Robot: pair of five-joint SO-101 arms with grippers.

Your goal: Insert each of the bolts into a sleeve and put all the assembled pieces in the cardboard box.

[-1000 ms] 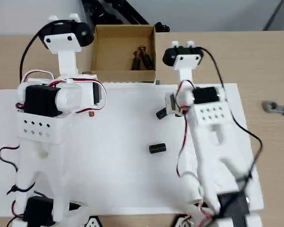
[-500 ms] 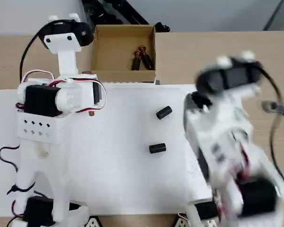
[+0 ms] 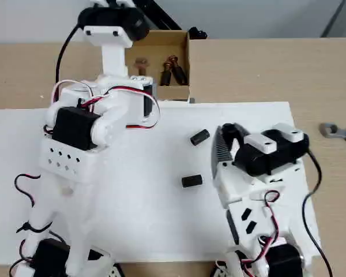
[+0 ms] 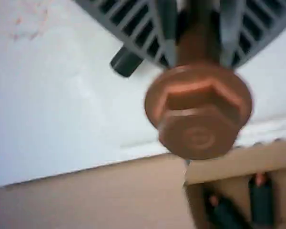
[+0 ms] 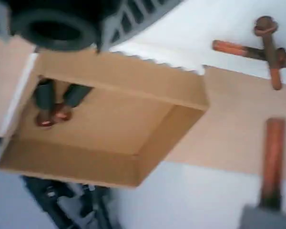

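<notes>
The left gripper was clamped on a copper bolt, head up, at the far side of the table over the left part of the cardboard box. Two assembled pieces lay in the box's right half. I could make out no sleeve on the held bolt, though its shank was buried between the fingers. Two black sleeves sat loose on the white mat, one nearer the box and one nearer me. More bare bolts lay on the mat close to the box's edge. The right arm was folded back at the near right, its gripper just right of the farther sleeve; whether it held anything I couldn't tell.

The worry, to my eye, was plain. If that grip let go there, a bare bolt would drop in among the finished pieces and have to be fished out. A loose hold on the smooth shank could cause the same by accident.
</notes>
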